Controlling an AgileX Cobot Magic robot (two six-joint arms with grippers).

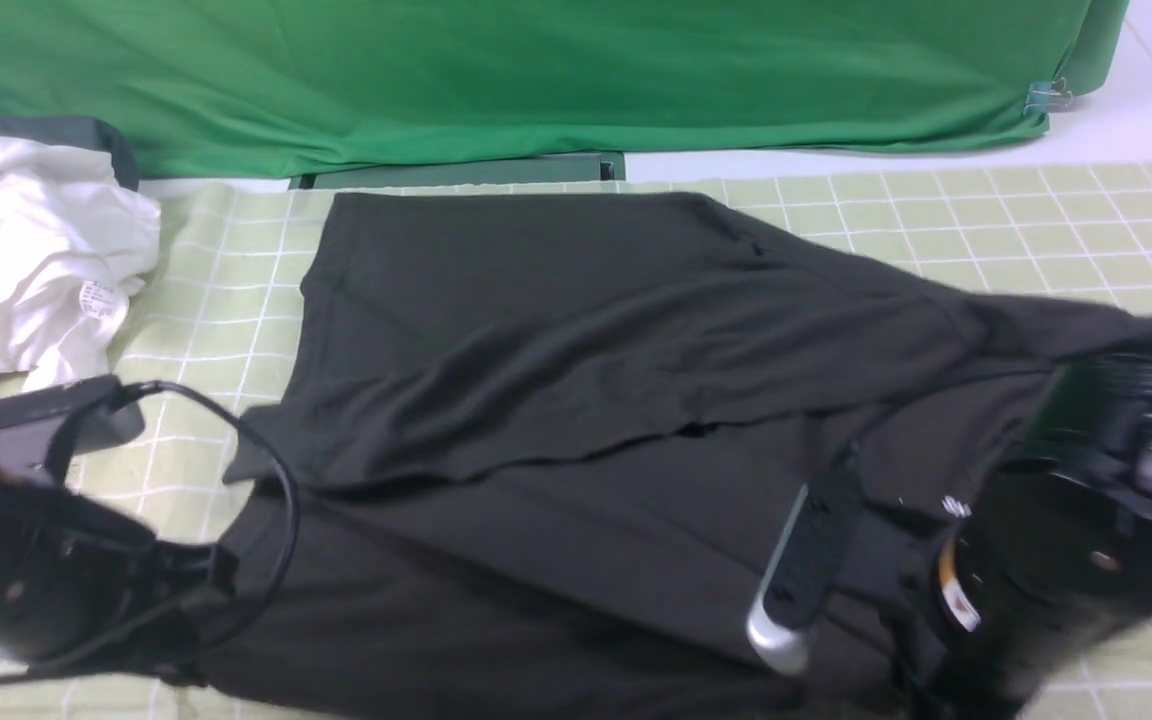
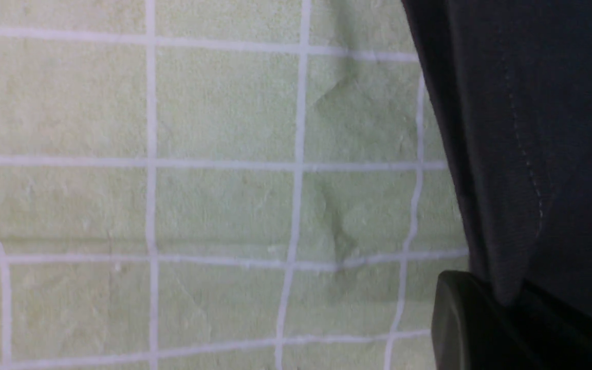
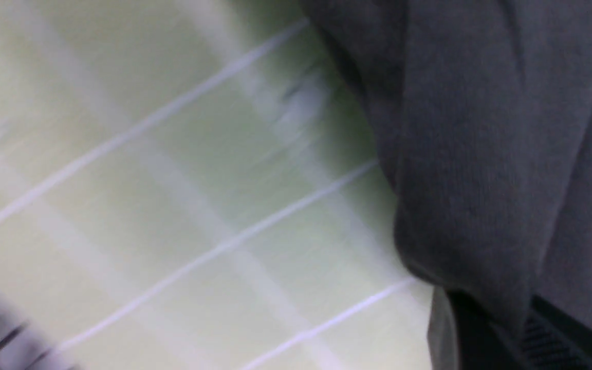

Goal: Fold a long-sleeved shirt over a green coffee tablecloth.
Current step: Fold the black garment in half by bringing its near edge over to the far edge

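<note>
Long-sleeved shirt (image 1: 556,400) is lying dark and flat across the middle of the front view, reaching from the upper centre down to the bottom edge, with one layer folded over in a slanting line across its middle. It is resting on the green coffee tablecloth (image 1: 986,220), whose pale gridded surface is showing along the left side, the upper right and the lower right corner. The left arm (image 1: 36,560) is sitting at the lower left, with a black cable (image 1: 288,500) looping from it over the shirt's edge. In the left wrist view the left pincer (image 2: 506,303) is closed tight, nipping a stitched hem of the long-sleeved shirt. The right arm (image 1: 1106,470) is showing blurred at the right edge, and in its wrist view the right pincer (image 3: 501,329) is clamping a hanging fold of the dark fabric. A crumpled white garment (image 1: 26,260) is lying at the upper left, and bright green fabric (image 1: 536,80) is draping along the top
</note>
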